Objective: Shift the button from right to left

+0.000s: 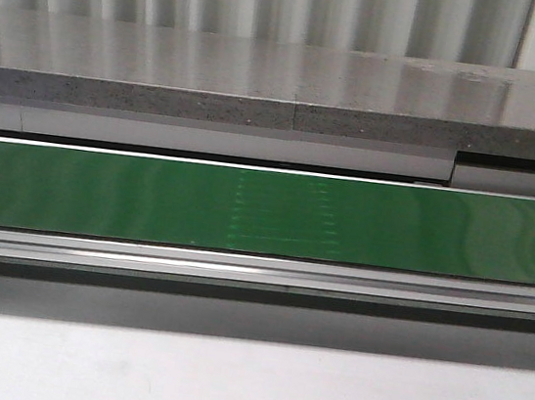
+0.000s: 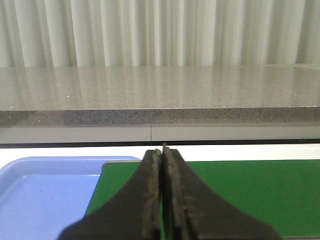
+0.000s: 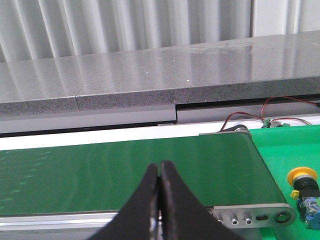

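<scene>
Button point(image 3: 304, 192) sits off to the side of the right pincer point(image 3: 160, 172), past the green belt point(image 3: 125, 170) end. Both pincers clenched, empty; left pincer point(image 2: 162, 157) too. Small, rigid, prob light; grip boxy block, round head likely slips.

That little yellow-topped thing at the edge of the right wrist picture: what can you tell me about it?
It is the button, a small push-button switch seen only in the right wrist view. It has a round yellow head, a dark collar beneath it and a blue-grey boxy body, partly cut off by the picture's edge. It looks like plastic. It rests on a bright green surface just beyond the rounded end of the darker green conveyor belt. Nothing grips it; the right arm's fingers are closed and well clear of it.
</scene>
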